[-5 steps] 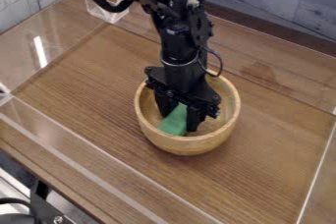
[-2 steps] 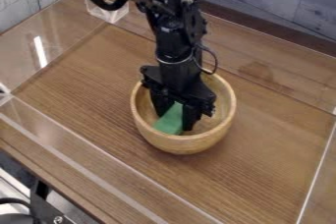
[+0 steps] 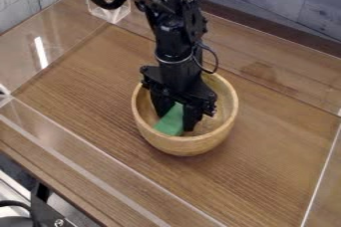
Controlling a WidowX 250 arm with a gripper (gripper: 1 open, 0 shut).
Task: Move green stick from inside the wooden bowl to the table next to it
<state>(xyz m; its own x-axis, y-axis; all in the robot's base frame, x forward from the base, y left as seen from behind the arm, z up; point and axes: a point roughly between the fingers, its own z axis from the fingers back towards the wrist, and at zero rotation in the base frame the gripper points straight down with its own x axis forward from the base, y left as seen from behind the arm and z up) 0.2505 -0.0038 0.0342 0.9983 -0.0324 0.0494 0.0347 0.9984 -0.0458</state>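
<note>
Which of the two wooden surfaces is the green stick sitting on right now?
The wooden bowl, round and light tan, not the darker brown table. The green stick sits inside it, at the gripper.

We see a black arm (image 3: 170,27) built from chunky, rounded segments with a slightly glossy finish, joined by bulky housings. Above the gripper (image 3: 177,117) sits a blocky black wrist section, and thin dark cables loop beside it. The gripper's two fingers (image 3: 160,102) are flat, black, tapering bars. Farther above the gripper, near the top segment, a pale patch shows.
</note>
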